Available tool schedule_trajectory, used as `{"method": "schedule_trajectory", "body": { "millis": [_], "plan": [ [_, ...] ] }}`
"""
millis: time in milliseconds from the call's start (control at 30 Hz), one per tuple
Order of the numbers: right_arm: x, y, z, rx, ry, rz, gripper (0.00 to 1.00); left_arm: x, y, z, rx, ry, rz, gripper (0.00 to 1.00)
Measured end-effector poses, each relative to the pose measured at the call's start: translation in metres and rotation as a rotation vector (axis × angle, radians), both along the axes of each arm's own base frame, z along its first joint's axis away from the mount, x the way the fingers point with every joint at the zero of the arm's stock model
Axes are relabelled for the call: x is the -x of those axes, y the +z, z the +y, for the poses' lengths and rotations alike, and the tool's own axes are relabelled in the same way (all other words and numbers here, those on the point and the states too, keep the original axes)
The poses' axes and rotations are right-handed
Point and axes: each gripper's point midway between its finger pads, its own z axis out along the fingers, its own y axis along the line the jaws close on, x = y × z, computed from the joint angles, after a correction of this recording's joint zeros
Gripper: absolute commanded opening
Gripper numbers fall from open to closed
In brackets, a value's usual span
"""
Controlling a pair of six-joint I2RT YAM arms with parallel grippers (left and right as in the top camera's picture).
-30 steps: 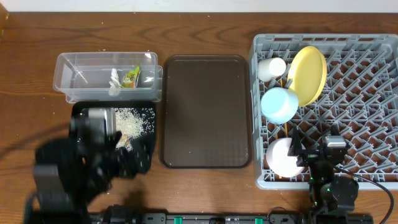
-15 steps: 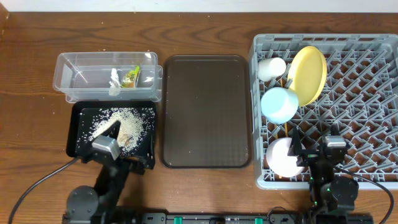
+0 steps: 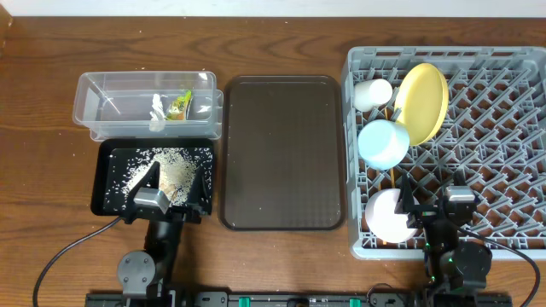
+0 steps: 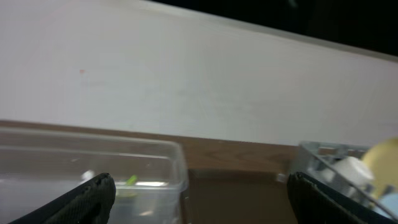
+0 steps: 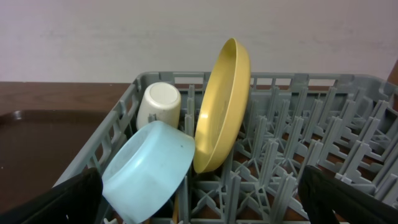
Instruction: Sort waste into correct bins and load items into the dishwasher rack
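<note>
Looking down on a wooden table, the left gripper hovers over the near end of the black tray, its fingers spread wide and holding nothing. A second ago this arm was a dark blur covering the tray's left side; it has since come down lower over the tray and shows sharply. Rice scraps lie scattered in the black tray, more of them showing than before. Behind it, the clear tub holds the white tissue and the green-and-yellow wrapper, unmoved. The brown serving tray lies between the bins and the grey rack. In the rack the yellow plate stands on edge, with the white cup, blue bowl and white bowl nearby, all as before. The right gripper sits over the rack's near edge, fingers spread apart, empty, unchanged.
</note>
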Motion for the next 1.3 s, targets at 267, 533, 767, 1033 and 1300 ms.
{"method": "schedule_trajectory", "body": {
  "millis": [267,533,767,1033,1300],
  "plan": [
    [0.0,0.0,0.0,0.0,0.0,-0.001,0.99,-0.003,-0.059,0.016,-0.007,0.096,0.229,0.92],
    [0.0,0.0,0.0,0.0,0.0,0.0,0.99,-0.002,-0.058,0.019,-0.043,0.12,0.227,0.91],
    [0.0,0.0,0.0,0.0,0.0,0.0,0.99,-0.002,-0.058,0.02,-0.093,0.127,0.222,0.91],
    [0.0,0.0,0.0,0.0,0.0,0.0,0.99,-0.002,-0.058,0.02,-0.166,0.128,0.216,0.91],
    [0.0,0.0,0.0,0.0,0.0,0.0,0.99,-0.002,-0.058,0.021,-0.181,0.133,0.215,0.91]
  ]
}}
